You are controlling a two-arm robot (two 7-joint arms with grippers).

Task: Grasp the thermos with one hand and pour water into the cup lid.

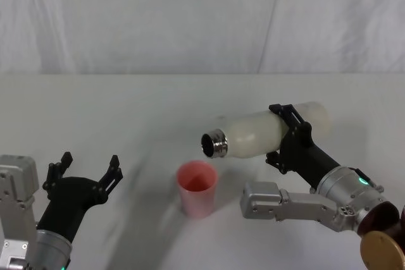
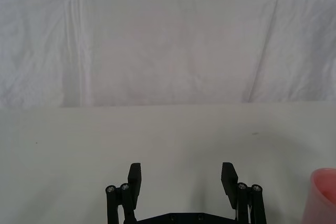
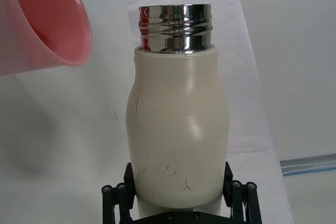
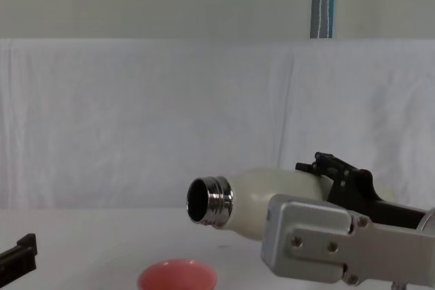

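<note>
Head view: right gripper (image 1: 284, 137) clamped round mid-body of the thermos (image 1: 259, 135), fingers (image 1: 283, 113) on both sides of the cream shell. Thermos lifted off the table (image 1: 126, 105), tipped nearly horizontal, steel neck twd robot's left and slightly down. Open mouth above and just to the right of the cup lid (image 1: 197, 188), not touching it. Cup lid upright on table, about centre, in front of robot. No water visible at the mouth or in the cup, as far as can be told.

Left gripper (image 1: 87, 167) low on the left side, near the table, well apart from cup lid, jaws spread wide, nothing btw them.

Chest view: thermos (image 4: 272, 198) seen from side, neck (image 4: 211, 200) pointing left, higher than rim of cup lid (image 4: 178, 275), a clear gap btw them. Right gripper (image 4: 340, 174) behind the silver arm link, gripping the bottle.

Right wrist view: thermos (image 3: 178, 135) held btw the two black fingers (image 3: 118, 198) at its lower body; threaded neck shiny, small dark scratches on the shell. Cup lid (image 3: 44, 22) near the neck, just beside, pink inside looks dry.

Left wrist view: left gripper (image 2: 181, 179) open over bare table; edge of cup lid (image 2: 323, 195) at one side, apart from fingers. White cloth backdrop (image 2: 168, 45) behind.
</note>
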